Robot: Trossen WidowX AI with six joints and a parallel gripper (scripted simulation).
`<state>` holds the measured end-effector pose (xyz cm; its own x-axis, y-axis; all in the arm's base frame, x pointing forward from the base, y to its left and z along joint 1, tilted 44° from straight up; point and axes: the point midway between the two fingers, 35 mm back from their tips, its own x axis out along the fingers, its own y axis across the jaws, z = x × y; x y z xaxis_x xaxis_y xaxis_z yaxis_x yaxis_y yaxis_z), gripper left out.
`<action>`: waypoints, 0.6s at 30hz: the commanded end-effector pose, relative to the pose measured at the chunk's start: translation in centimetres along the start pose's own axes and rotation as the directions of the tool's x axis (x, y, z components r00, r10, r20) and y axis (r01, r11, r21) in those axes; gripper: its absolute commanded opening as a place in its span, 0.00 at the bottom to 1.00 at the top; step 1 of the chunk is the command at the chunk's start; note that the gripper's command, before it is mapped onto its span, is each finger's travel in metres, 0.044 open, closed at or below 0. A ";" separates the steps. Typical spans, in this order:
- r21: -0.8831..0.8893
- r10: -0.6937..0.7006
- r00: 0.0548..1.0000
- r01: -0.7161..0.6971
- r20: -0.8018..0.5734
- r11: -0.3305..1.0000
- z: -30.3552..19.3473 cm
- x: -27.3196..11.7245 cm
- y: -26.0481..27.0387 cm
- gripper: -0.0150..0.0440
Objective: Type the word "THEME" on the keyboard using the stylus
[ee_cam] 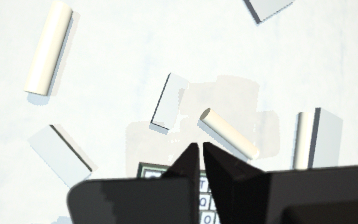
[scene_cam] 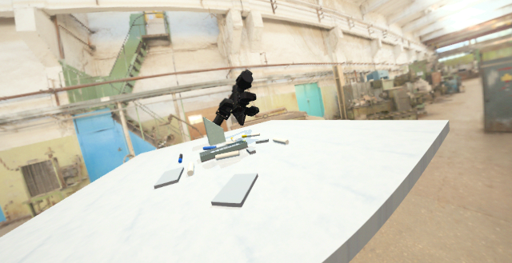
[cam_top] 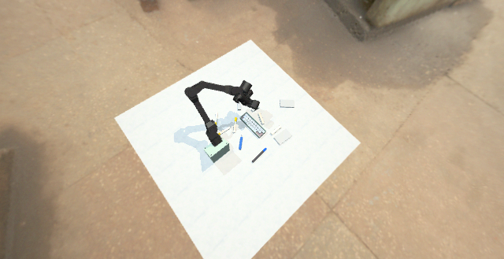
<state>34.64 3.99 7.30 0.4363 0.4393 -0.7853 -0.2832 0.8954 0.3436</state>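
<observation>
The keyboard [cam_top: 253,125] [scene_cam: 223,151] [ee_cam: 204,202] lies on the white table; in the wrist view its near part is hidden behind the fingers. My gripper [cam_top: 248,101] [scene_cam: 242,122] [ee_cam: 200,149] is shut and empty, pointing down above the table near the keyboard. Its tips almost meet at the keyboard's edge in the wrist view. A blue pen [cam_top: 240,142] [scene_cam: 209,148] and a black pen with a blue end [cam_top: 259,155] [scene_cam: 180,158] lie beside the keyboard. A yellow-ended thin object [cam_top: 235,120] lies on its other side. Which one is the stylus I cannot tell.
Cream cylinders [ee_cam: 49,49] [ee_cam: 229,133] [scene_cam: 227,155] and small grey blocks [ee_cam: 169,102] [ee_cam: 61,155] lie around the keyboard. Two larger flat grey blocks [cam_top: 287,103] [cam_top: 283,137] lie farther out. A green box [cam_top: 216,151] [scene_cam: 214,132] stands at the arm's base.
</observation>
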 end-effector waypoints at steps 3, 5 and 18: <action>0.260 0.290 0.917 -0.220 -0.274 0.940 -6.3 3.8 0.6 0.25; 0.336 0.361 0.880 -0.254 -0.309 0.907 -7.5 4.3 0.9 0.25; 0.345 0.368 0.875 -0.257 -0.313 0.903 -7.9 4.6 0.1 0.25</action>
<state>29.82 6.08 0.22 0.0118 0.6887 -0.7249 -0.0747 0.7235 0.6862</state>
